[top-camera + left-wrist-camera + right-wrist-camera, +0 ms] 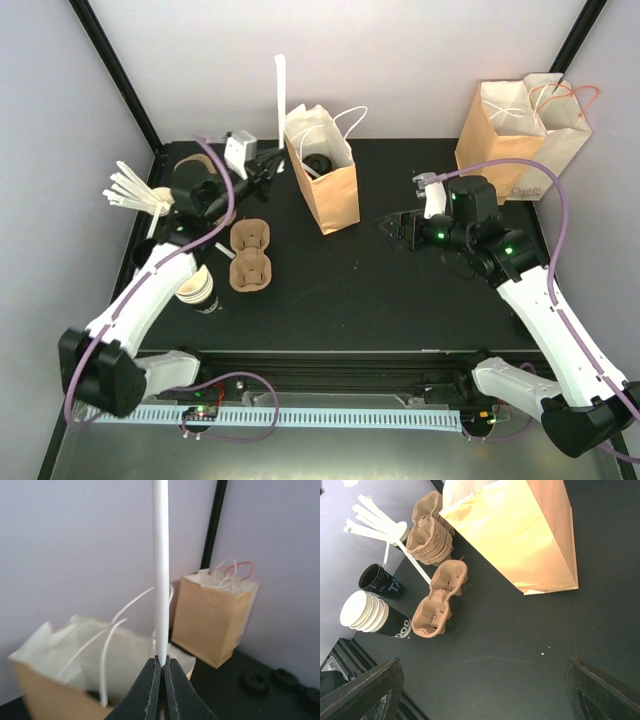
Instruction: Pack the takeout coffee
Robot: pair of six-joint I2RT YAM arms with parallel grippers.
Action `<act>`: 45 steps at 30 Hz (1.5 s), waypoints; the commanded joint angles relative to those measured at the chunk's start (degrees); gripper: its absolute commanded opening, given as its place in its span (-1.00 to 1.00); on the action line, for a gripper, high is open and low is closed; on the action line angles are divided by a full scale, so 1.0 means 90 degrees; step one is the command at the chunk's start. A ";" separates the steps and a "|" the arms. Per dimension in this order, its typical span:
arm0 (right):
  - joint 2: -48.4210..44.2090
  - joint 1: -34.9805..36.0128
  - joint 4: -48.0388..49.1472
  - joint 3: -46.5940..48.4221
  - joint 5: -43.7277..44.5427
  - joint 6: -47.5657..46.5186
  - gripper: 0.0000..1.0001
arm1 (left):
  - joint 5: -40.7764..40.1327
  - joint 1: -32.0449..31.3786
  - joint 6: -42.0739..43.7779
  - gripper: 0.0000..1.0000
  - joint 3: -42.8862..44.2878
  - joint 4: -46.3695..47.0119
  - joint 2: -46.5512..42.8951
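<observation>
The takeout coffee (318,162) shows as a black round lid inside the open brown paper bag (322,182) at the back middle of the table. My left gripper (266,166) hovers just left of the bag's mouth, shut on the lower end of a long white wrapped straw (280,95) that stands upright. In the left wrist view the straw (161,580) rises from the pinched jaws of the left gripper (161,666), with the bag (75,670) below. My right gripper (400,228) is open to the right of the bag, high over the black table, and holds nothing. The right gripper (485,690) faces the bag's side (520,535).
A second paper bag (520,140) stands at the back right, with loose black lids (255,682) near it. At the left are a cardboard cup carrier (250,255), a carrier stack (427,530), stacked cream cups (367,612), a black cup (380,580) and a bundle of straws (130,190).
</observation>
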 commanded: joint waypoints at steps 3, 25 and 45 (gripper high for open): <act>-0.0233 0.0023 0.0042 -0.0031 0.0025 0.0116 0.81 | 0.0243 -0.0451 -0.0579 -0.97 0.0713 0.2275 0.1407; -0.0208 0.0023 0.0034 0.0019 0.0074 0.0040 0.81 | -0.0026 -0.0702 0.0286 -0.07 0.0729 0.3910 0.3194; -0.0401 0.0023 0.0675 -0.0362 0.0710 0.0081 1.00 | -0.0829 -0.0704 -0.0006 0.97 -0.0163 -0.0599 -0.0308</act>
